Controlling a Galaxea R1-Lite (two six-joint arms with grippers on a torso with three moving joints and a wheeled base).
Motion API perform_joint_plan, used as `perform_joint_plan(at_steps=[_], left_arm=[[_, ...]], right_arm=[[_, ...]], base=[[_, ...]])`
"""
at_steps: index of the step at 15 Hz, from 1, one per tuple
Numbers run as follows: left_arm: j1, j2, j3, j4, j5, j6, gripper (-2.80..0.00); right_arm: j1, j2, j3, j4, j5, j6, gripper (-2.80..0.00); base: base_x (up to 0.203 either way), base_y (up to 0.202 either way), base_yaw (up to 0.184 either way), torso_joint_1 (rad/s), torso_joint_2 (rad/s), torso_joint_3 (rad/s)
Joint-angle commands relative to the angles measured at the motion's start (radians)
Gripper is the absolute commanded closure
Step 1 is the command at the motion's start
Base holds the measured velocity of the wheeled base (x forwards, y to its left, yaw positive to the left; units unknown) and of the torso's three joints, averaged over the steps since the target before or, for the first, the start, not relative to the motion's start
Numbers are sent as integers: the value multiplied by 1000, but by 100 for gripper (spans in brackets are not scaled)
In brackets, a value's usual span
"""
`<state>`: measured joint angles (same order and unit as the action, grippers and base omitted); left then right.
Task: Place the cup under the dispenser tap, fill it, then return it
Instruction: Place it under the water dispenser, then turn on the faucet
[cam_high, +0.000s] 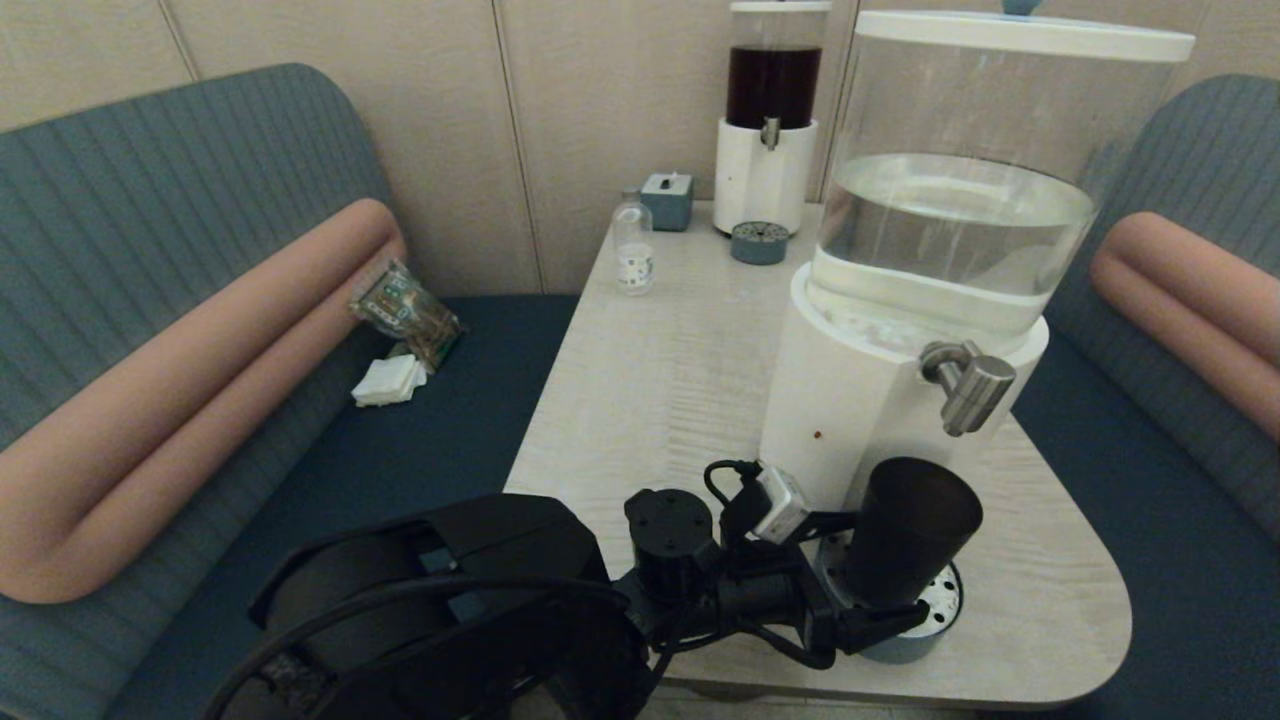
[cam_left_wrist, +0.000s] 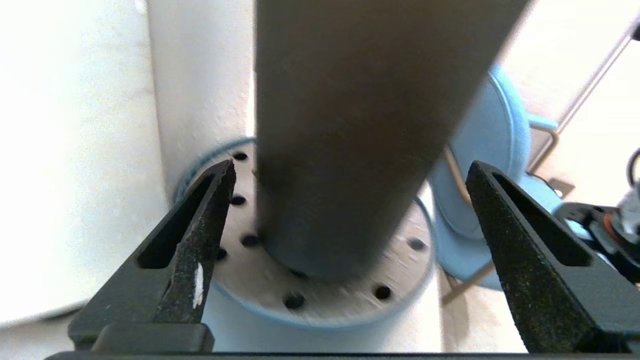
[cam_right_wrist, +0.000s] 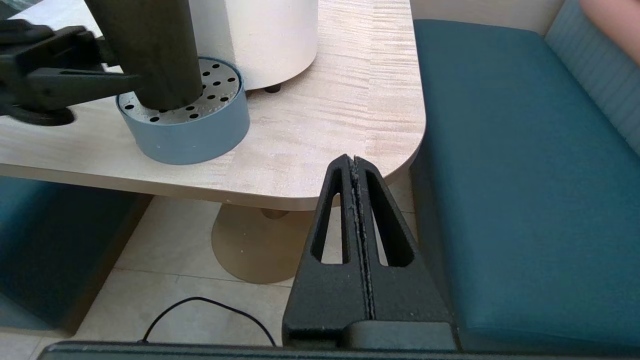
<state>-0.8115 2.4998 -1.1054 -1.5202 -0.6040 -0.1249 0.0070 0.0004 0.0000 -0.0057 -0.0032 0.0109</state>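
The matte black cup (cam_high: 912, 540) stands on the round perforated drip tray (cam_high: 940, 600) at the table's near right corner, below the brushed-steel dispenser tap (cam_high: 968, 385) of the large white dispenser (cam_high: 850, 400). My left gripper (cam_high: 870, 595) reaches in from the left at the cup's lower part. In the left wrist view the left gripper (cam_left_wrist: 350, 167) is open, its fingers on either side of the cup (cam_left_wrist: 350, 125) with gaps showing. My right gripper (cam_right_wrist: 354, 159) is shut and empty, low beside the table's corner, out of the head view.
A smaller dispenser (cam_high: 770, 130) with dark liquid, its own drip tray (cam_high: 759, 242), a small clear bottle (cam_high: 633, 250) and a grey-blue box (cam_high: 667, 200) stand at the back of the table (cam_high: 650, 380). Blue benches flank the table; packets (cam_high: 405, 310) lie on the left one.
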Motion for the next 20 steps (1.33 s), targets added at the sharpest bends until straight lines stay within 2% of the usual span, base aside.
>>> perform_joint_plan(at_steps=[1,4,11,15,16,20], left_arm=[[0,-48,56,-10,-3,0,-280],[0,-110,162,-10,-3,1,-280],[0,-319,513,-10,-4,16,-280],[0,-325,515,-10,11,19,-280],[0,-323,513,-10,15,19,0],[0,-300,477,-10,18,19,0]], right_arm=[[-1,0,0,0,0,0,0],[1,0,0,0,0,0,0],[1,0,0,0,0,0,0],[1,0,0,0,0,0,0],[0,0,0,0,0,0,0],[0,0,0,0,0,0,0]], base=[[0,0,0,0,0,0],[0,0,0,0,0,0],[0,0,0,0,0,0],[0,0,0,0,0,0],[0,0,0,0,0,0],[0,0,0,0,0,0]])
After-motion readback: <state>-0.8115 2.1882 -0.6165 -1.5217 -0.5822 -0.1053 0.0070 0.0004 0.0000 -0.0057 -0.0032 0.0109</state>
